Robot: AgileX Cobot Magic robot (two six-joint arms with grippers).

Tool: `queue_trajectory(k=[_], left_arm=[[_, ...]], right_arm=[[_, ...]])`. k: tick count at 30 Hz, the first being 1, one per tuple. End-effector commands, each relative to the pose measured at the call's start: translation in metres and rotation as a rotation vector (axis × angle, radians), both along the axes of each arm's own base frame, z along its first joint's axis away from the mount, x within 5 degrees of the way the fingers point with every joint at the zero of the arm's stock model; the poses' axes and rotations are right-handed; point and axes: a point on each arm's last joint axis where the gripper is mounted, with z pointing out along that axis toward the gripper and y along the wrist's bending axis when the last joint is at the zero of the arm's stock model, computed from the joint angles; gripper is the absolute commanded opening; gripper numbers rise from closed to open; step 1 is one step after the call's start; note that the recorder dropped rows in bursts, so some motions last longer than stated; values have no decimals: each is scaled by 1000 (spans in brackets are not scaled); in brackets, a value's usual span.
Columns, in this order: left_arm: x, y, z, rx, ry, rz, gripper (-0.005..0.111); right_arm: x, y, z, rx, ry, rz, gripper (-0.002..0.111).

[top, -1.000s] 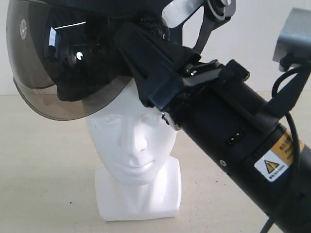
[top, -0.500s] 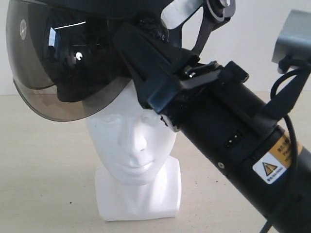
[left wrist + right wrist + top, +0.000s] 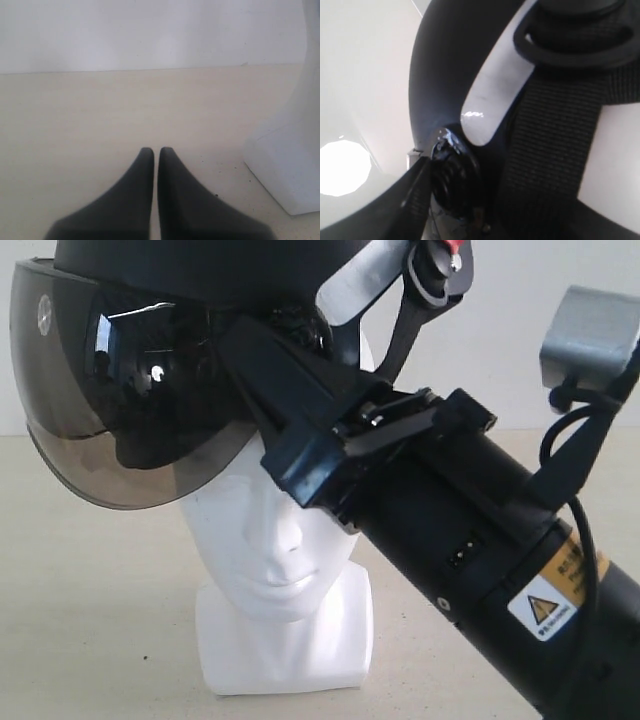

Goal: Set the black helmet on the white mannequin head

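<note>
Matte helmet (image 3: pixel 200 265) (smoky curved visor (image 3: pixel 90 440)) over glossy head (image 3: pixel 280 540).

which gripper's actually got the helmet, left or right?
The right gripper, clamped on the side of the black helmet over the white mannequin head. The left gripper is shut on nothing, low beside that head's base.

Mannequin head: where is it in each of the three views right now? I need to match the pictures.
Exterior view: mannequin head in the centre, facing the camera, crown under the helmet.
Left wrist view: only its base corner and neck, cut off at the picture's edge, beside the left gripper.
Right wrist view: cannot tell; helmet shell and strap fill it.
Shared landmark: beige table, in exterior and left wrist views.
</note>
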Motion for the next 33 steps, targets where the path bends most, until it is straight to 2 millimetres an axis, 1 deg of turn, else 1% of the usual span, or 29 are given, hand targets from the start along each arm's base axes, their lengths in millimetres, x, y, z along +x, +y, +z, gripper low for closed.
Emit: queue_trajectory(k=[1, 12, 33], left_arm=[[0, 0, -1, -1, 1, -4, 5], [0, 0, -1, -1, 1, -4, 5], [0, 0, -1, -1, 1, -4, 5]], right_arm=[[9, -14, -11, -14, 59, -125, 0], [10, -19, -19, -23, 97, -150, 0], [10, -20, -19, -40, 79, -162, 0]])
